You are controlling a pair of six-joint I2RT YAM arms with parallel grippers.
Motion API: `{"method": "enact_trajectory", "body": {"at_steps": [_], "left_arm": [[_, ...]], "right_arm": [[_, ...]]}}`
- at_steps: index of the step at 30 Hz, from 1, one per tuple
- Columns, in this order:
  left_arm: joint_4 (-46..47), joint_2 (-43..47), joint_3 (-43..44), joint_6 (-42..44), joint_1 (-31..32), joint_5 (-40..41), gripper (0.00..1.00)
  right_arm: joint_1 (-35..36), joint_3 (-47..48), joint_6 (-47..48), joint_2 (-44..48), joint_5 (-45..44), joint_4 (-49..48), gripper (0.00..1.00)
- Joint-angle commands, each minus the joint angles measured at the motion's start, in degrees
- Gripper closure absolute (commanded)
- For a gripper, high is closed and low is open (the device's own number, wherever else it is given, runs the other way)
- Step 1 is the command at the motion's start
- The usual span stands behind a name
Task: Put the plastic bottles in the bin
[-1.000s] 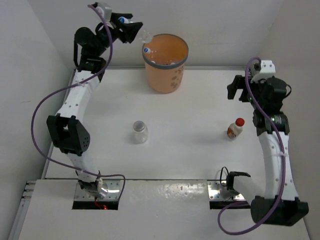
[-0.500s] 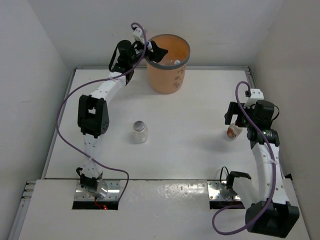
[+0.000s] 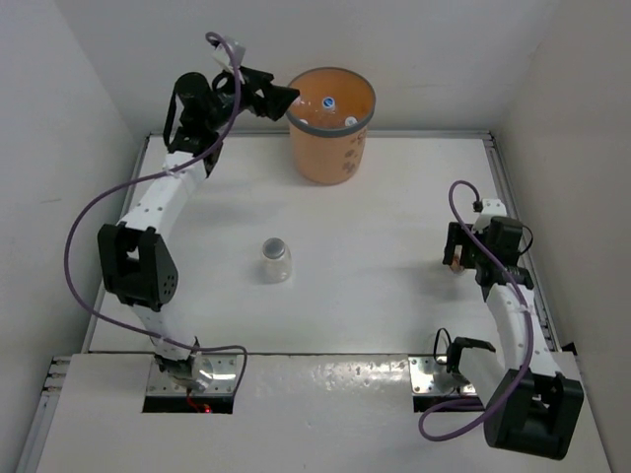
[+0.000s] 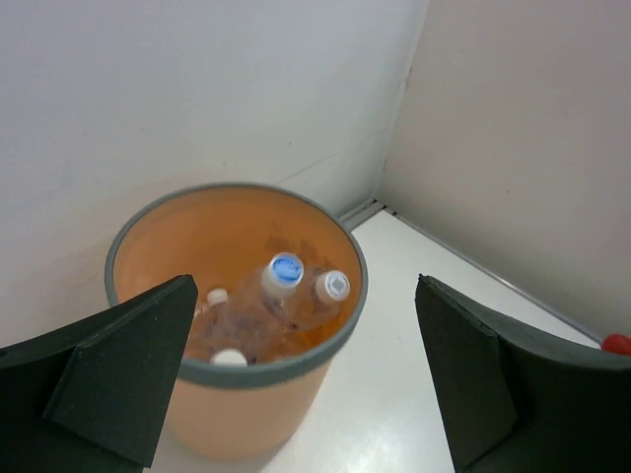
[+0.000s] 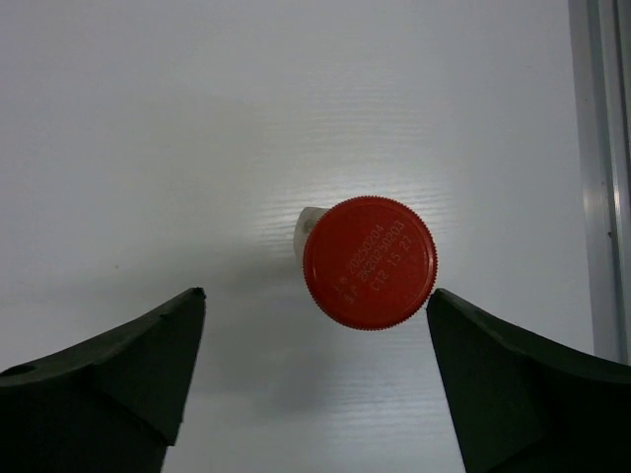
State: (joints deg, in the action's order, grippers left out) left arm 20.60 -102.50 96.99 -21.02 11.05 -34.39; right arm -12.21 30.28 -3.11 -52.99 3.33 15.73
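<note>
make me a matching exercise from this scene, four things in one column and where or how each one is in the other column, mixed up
Things
1. bin
2. red-capped bottle
3. clear bottle
4. left pincer

Places or states
A. alone near the middle of the table
B. open and empty, raised beside the bin's rim
C. at the far side of the table, with bottles inside
D. upright below the open right pincer

Pairs: 1-C, 2-D, 3-A, 4-B
</note>
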Motion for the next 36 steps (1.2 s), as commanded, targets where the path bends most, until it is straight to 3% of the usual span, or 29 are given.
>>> {"method": "enact_trajectory", "body": {"at_steps": [1, 5, 6, 9, 15, 18, 19, 20, 21, 22, 23, 28, 32, 36], "left_arm": [[-2.40, 5.28, -4.95, -0.16, -3.47, -4.53, 0.00], [-4.07, 12.12, -14.42, -0.08, -7.08, -11.38, 0.00], [-4.86, 13.80, -16.55, -0.08, -9.09, -15.05, 0.01], [-10.54, 20.38, -22.88, 5.61, -13.31, -23.40, 0.03], [-36.37, 30.59, -30.88, 32.21, -21.31, -32.75, 0.03], [-41.59, 34.46, -34.48, 38.66, -23.44, -32.85, 0.03], [-42.48, 34.99, -34.50, 39.81, -24.14, -32.84, 0.03], [-43.18, 35.69, -35.20, 40.61, -24.14, -32.84, 0.03], [-43.19, 35.70, -35.20, 41.14, -24.67, -32.84, 0.03], [-43.80, 35.70, -35.20, 41.14, -24.67, -32.84, 0.03], [-43.80, 35.70, -35.73, 41.14, -24.67, -32.84, 0.03], [-43.80, 36.32, -36.35, 41.14, -24.67, -31.70, 0.01], [-43.80, 36.32, -36.35, 41.14, -24.67, -30.65, 0.01], [-43.80, 35.79, -36.35, 41.14, -24.15, -30.03, 0.01]], "right_arm": [[-0.97, -2.07, 1.44, -0.44, -0.87, -9.63, 0.15], [-1.15, -3.04, 1.62, -0.36, 0.27, -13.17, 0.34], [-1.15, -2.95, 1.79, -0.27, 2.10, -13.87, 0.45], [-1.24, -0.50, 2.58, -0.71, 6.58, -13.27, 0.65], [1.91, 15.12, -3.10, -3.60, 13.62, -10.37, 0.86], [7.17, 24.19, -5.06, -7.89, 14.59, -9.58, 0.92], [7.81, 26.04, -4.71, -8.96, 14.42, -8.79, 0.89], [8.60, 31.54, -4.53, -10.01, 14.25, -6.96, 0.79], [8.86, 33.33, -4.36, -12.37, 13.55, -3.80, 0.61], [9.22, 34.83, -4.36, -13.01, 12.76, -1.25, 0.20], [9.39, 37.54, -4.44, -15.45, 10.58, -0.27, 0.03], [7.99, 37.57, -2.68, -21.09, 3.37, 7.82, 0.00], [4.21, 35.81, -1.99, -28.46, 3.70, 7.56, 0.00], [2.72, 40.11, -0.67, -38.02, 2.38, 9.06, 0.00]]}}
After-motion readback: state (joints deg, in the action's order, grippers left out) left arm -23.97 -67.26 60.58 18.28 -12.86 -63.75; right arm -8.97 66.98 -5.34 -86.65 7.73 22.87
